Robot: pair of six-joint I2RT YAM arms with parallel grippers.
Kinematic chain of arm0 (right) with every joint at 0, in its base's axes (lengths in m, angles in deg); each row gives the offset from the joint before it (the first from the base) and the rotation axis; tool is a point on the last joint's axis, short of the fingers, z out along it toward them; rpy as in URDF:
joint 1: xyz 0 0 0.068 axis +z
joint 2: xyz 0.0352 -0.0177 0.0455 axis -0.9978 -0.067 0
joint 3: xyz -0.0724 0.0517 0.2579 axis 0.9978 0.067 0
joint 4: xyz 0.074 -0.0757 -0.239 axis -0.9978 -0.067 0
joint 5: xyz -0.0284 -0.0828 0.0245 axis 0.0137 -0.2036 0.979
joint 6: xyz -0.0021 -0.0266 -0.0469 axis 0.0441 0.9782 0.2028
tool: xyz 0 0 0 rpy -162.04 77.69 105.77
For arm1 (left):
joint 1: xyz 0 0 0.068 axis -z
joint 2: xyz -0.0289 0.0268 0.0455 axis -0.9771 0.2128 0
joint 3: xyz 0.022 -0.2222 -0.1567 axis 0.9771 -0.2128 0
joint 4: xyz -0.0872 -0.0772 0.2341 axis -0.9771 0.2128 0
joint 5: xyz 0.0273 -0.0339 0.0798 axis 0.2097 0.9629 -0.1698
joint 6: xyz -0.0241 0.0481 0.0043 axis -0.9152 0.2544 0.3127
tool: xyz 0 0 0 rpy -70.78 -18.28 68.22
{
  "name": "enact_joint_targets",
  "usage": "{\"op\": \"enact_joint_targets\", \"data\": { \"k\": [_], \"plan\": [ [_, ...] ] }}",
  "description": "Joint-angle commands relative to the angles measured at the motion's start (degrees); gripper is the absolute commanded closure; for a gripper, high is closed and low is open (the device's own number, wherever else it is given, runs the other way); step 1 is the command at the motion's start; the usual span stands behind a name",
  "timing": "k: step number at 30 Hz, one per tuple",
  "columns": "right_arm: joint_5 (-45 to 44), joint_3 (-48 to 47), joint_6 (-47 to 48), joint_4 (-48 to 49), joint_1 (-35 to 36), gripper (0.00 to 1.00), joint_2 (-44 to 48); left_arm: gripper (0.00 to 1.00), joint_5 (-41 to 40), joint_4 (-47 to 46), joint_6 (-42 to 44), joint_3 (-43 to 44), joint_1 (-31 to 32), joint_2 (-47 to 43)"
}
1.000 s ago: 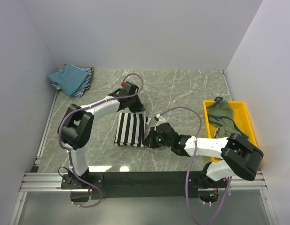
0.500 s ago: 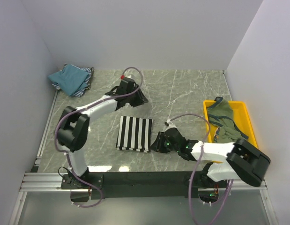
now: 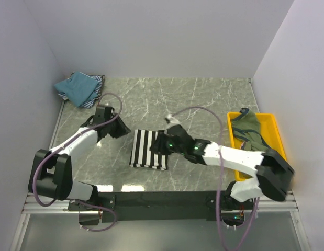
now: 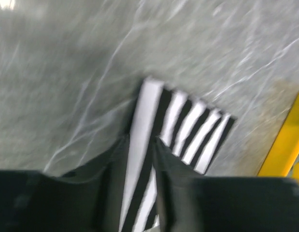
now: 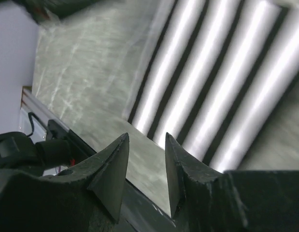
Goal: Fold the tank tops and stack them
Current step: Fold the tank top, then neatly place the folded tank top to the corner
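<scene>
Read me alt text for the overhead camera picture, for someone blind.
A folded black-and-white striped tank top lies in the middle of the table, the left arm's fingers near its left edge, the right arm's fingers over its right edge. A yellow tray at right holds an olive-green tank top; a teal-blue top lies on a fine-striped one far left.

No text, label or number can be read.

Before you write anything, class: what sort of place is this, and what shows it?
Probably a robot lab test cell, not a home: plain white walls box in a marble-patterned table, the left arm and right arm are bolted at its near edge, and a yellow tray holds an olive-green tank top.
</scene>
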Motion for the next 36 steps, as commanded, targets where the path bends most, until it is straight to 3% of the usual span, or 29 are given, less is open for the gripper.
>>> {"op": "enact_joint_targets", "data": {
  "k": [1,5,8,20,36],
  "plan": [
    [1.2,-9.9,6.6,-3.4,4.0,0.57,-10.3,0.64,8.0,-2.4,2.0,-5.0,-3.0,-1.0],
    [4.7,-19.3,8.4,-3.8,5.8,0.57,-19.3,0.53,17.4,-8.6,2.0,-9.4,-6.3,0.2],
    [6.5,-19.8,8.4,-3.4,5.9,0.57,-24.8,0.50,22.7,-10.3,3.2,-9.7,-6.4,3.1],
    [9.2,-10.3,4.9,4.5,3.9,0.58,-29.2,0.39,21.6,-10.8,3.8,-13.4,-6.6,6.8],
    [15.2,-2.0,3.8,14.5,0.9,0.59,-28.6,0.36,22.7,-12.5,4.0,-15.1,-3.8,9.7]
  ]
}}
